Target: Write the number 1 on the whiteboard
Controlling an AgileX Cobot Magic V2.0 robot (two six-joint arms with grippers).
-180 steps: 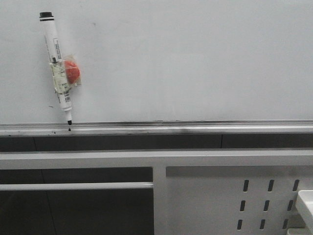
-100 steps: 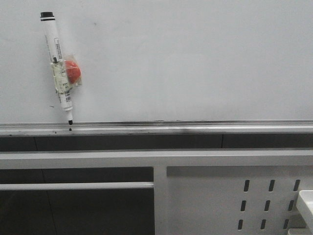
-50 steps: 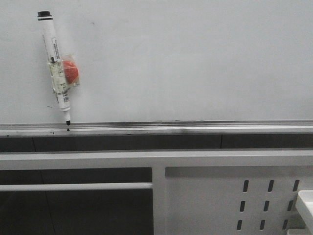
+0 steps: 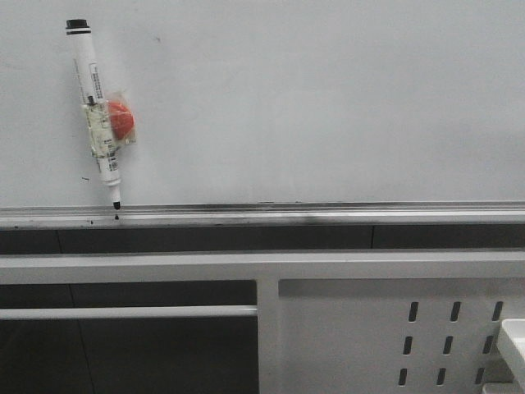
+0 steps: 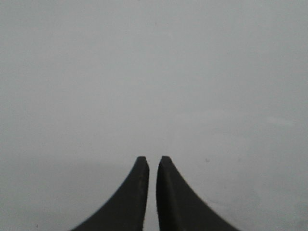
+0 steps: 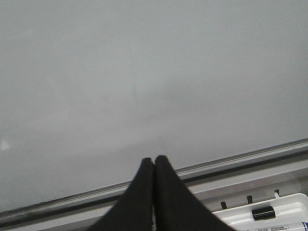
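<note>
The whiteboard (image 4: 328,98) fills the upper front view, with its silvery ledge (image 4: 328,215) along the lower edge. No number 1 stroke shows on it, only small dark specks. A white marker pen (image 4: 97,115) with a black end hangs tilted at the board's left, taped to a red magnet (image 4: 121,121), its tip just above the ledge. Neither gripper shows in the front view. My left gripper (image 5: 153,159) is empty, its fingers almost together, facing the bare board (image 5: 154,72). My right gripper (image 6: 154,159) is shut and empty, over the board (image 6: 144,72) near the ledge (image 6: 216,166).
Below the ledge stand a white metal frame (image 4: 246,267) and a white perforated panel (image 4: 394,336). A white tray corner (image 4: 513,341) sits at the lower right; in the right wrist view the tray (image 6: 284,204) holds a black cap (image 6: 263,212).
The whole front picture shifts by a few pixels between frames. The marker stays in its place on the board.
</note>
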